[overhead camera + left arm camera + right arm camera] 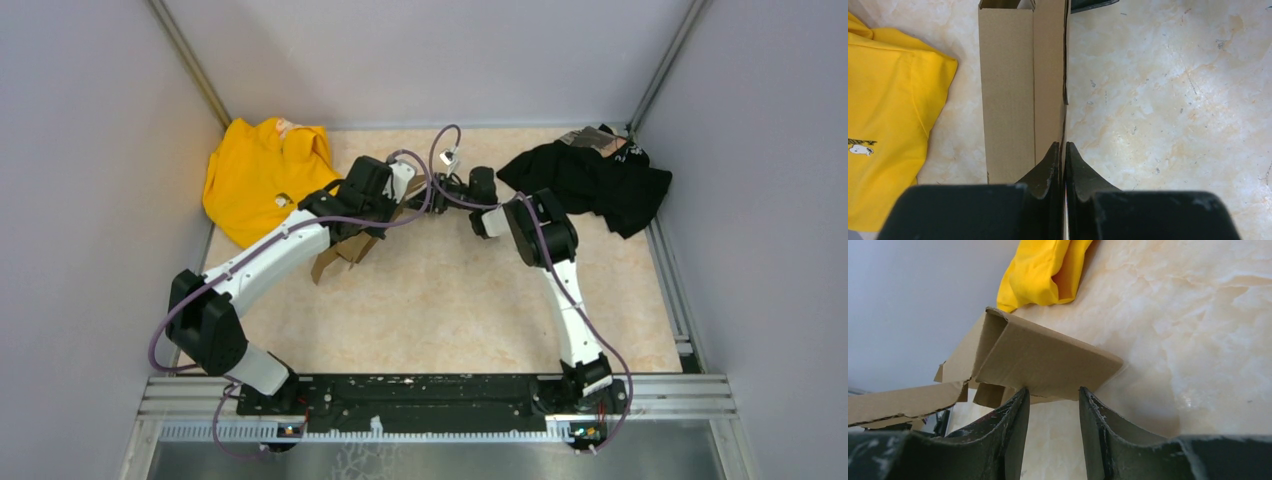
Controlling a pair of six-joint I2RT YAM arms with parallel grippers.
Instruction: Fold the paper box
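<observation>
L pincer [1062, 146] is clamped on a paper box [1008, 90] panel, long axis straight ahead of it; R pincer [1053, 390] is held spread, box flap just ahead.

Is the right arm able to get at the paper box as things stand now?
Probably yes: the right end effector is open, and a flap of the paper box lies just ahead of it, nothing between. The left end effector is shut on the box's edge.
</observation>
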